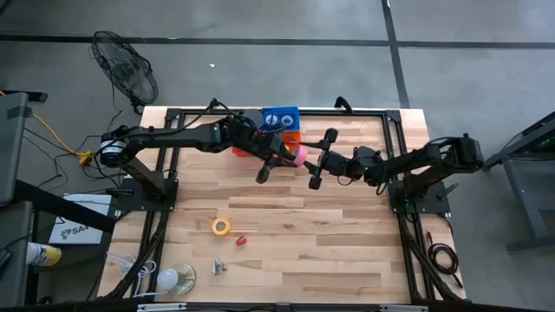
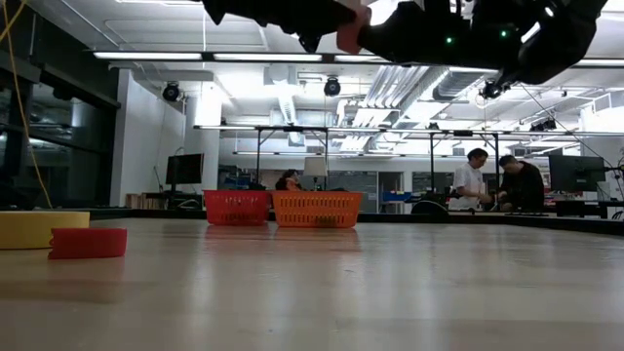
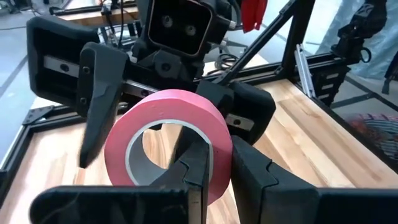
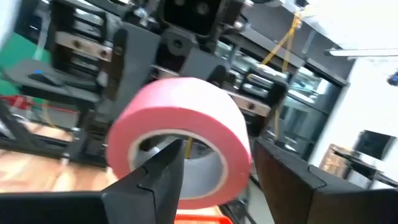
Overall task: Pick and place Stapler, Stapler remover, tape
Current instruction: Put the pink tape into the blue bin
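A: Where is the pink tape roll [image 1: 299, 157] sitting right now?

B: It is hanging in the air above the worktop [image 1: 347, 251], between the two arms. The left gripper [image 3: 214, 177] is pinching it: its fingers [image 3: 193, 180] are pressing together on the roll's wall, one inside the hole and one on the outer face.

A: And the right gripper [image 4: 214, 168]?

B: It is facing the same roll from the other side. Its fingers [image 4: 155, 177] are standing spread, one reaching into the hole of the roll and the other lying outside the pink band. I cannot tell whether they are touching the tape.

A: So the roll is lying between both pairs of fingers?

B: Yes, each pair is straddling the roll's wall, from opposite ends.

A: What else is lying on the worktop?

B: A yellow tape roll [image 1: 221, 226] is resting well away from the fingers, with a small red piece [image 1: 240, 241] just beside it. Behind the grippers a red basket [image 2: 237, 208] and an orange basket [image 2: 317, 209] are standing side by side. In the room beyond, two people [image 2: 497, 183] are standing at a bench.
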Action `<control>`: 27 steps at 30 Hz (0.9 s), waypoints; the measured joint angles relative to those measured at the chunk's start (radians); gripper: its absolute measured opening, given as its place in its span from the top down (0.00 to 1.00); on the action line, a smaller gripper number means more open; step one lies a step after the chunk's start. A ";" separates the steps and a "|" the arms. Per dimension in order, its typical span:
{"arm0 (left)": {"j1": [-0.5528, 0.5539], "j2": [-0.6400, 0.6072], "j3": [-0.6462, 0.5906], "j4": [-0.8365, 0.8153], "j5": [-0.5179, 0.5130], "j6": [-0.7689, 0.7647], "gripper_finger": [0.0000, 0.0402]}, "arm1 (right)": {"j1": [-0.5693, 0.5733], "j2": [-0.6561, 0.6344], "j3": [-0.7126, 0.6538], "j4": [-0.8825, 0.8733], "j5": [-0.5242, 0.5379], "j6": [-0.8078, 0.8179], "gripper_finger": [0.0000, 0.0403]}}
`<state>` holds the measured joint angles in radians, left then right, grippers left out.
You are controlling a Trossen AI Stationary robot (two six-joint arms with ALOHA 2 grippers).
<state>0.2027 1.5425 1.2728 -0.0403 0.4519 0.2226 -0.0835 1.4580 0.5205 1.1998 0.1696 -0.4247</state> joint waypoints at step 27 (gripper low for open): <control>0.000 -0.001 0.002 -0.021 -0.070 0.009 0.90 | 0.079 -0.014 -0.001 -0.021 0.268 -0.164 0.73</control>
<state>0.2024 1.5417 1.2747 -0.0616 0.3820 0.2318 -0.0044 1.4445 0.5198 1.1786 0.4379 -0.5890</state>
